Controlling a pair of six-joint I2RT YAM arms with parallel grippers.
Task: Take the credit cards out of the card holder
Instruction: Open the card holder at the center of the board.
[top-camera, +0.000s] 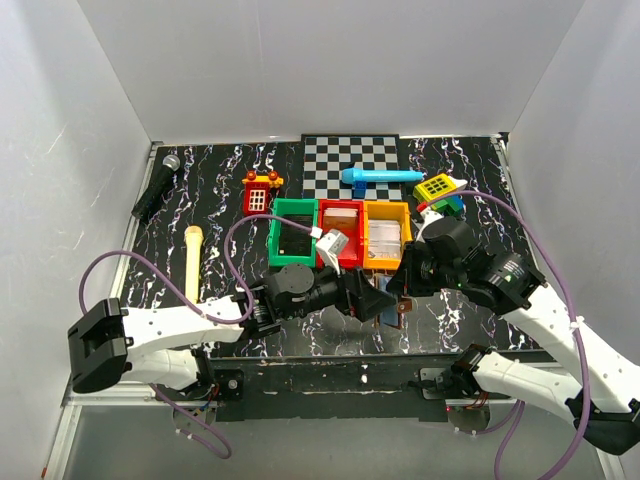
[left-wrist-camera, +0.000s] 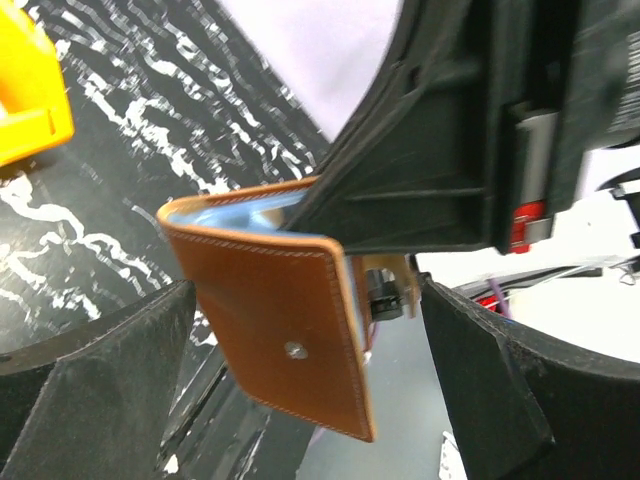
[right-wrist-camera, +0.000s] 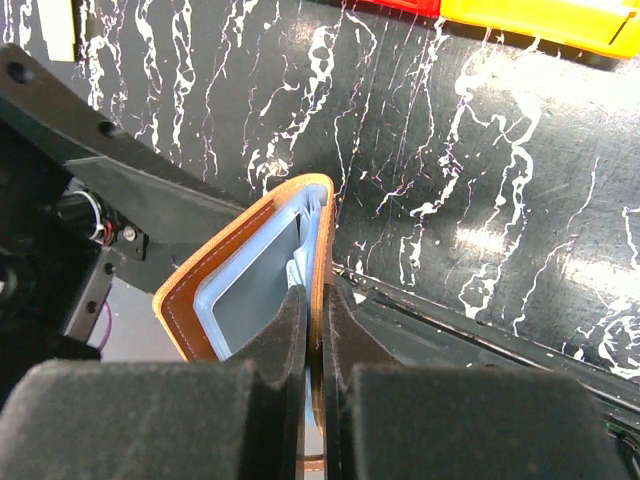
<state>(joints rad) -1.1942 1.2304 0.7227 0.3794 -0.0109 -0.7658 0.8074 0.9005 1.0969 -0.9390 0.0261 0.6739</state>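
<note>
Nearest, above the front edge of the black, white-veined table (top-camera: 200, 190), between the two arms: the card holder (right-wrist-camera: 250, 270), lifted off the surface and part-open like a book. From the right wrist, right gripper (right-wrist-camera: 315, 297) pressed together on one brown leaf, seen edge-on between the pads, pale blue-grey inner panels facing left; pocket contents too hard to tell. From the left wrist, only the other side: brown outer flap with white stitching and a small metal stud, hanging tilted between the fingers of the left gripper (left-wrist-camera: 305, 330), jaws spread wide to either side, no contact with the flap to be seen. From above, little of the holder, mostly hidden by the two wrists meeting nose to nose; left arm stretched rightward high over the table, right arm bent in from the right, angled down and left. Just behind, three bins side by side: green bin (top-camera: 293, 240), red bin (top-camera: 340, 235), orange bin (top-camera: 387, 235). Farther back, a yellow stick (top-camera: 192, 262) at left, a red toy (top-camera: 261, 192), a microphone (top-camera: 157, 187) far left, a blue toy (top-camera: 380, 177) on a checkered mat (top-camera: 330, 160), a yellow block toy (top-camera: 437, 187). Beyond, plain white walls (top-camera: 300, 60) on three sides.
</note>
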